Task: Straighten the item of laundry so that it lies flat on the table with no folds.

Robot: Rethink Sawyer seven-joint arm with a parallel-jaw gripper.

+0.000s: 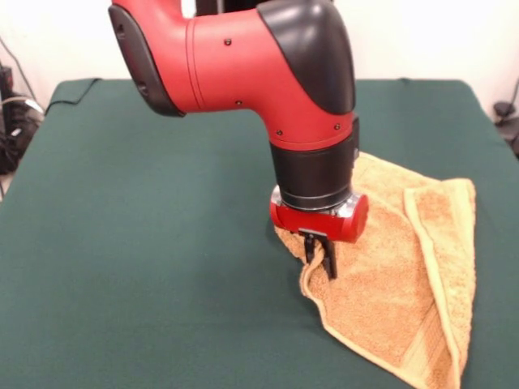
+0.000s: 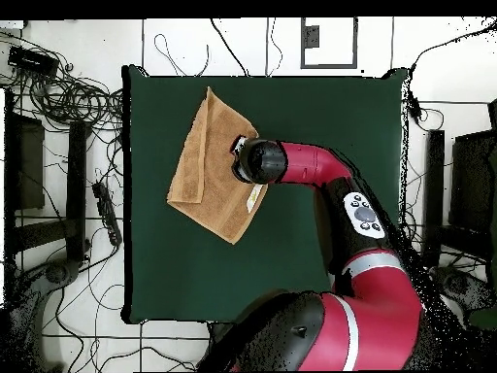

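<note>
Under the gripper [image 1: 319, 258], jaws pinching its raised edge, the towel [image 1: 397, 275] spreads toward four o'clock (front view) across the tabletop [image 1: 146, 267].

Arm low — tool [image 1: 319, 258] pinched shut

Small orange-tan terry towel [image 1: 397, 275] lying on the dark green cloth-covered table [image 1: 146, 267], front view's near right, gripper [image 1: 319, 258] sitting at its left edge.

One orange-tan terry towel [image 1: 405, 275]. One dark green table [image 1: 146, 267]. One red and black robot arm [image 1: 243, 65]. One gripper [image 1: 321, 258], two black fingers [image 1: 331, 258].
</note>
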